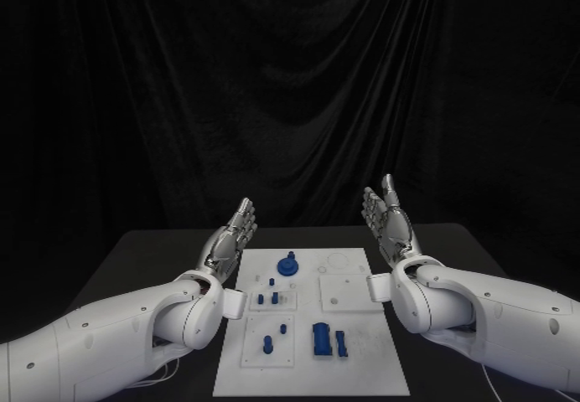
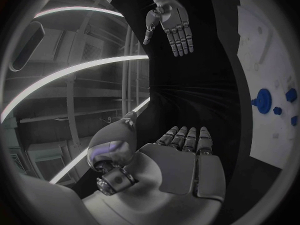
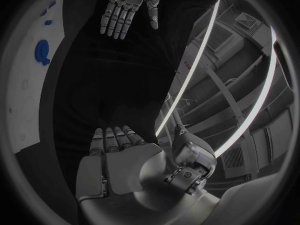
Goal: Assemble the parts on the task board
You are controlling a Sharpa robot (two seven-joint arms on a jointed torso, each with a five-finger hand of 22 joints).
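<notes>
Left hand and right hand are raised above the table, fingers straight and side by side, palms turned toward each other, nothing held. The board lies flat between the two arms, below and nearer the robot than both hands, touched by neither. Blue parts are seated on the board: a round one at the far end between the hands, small pegs mid-board, a larger block at the near end.
</notes>
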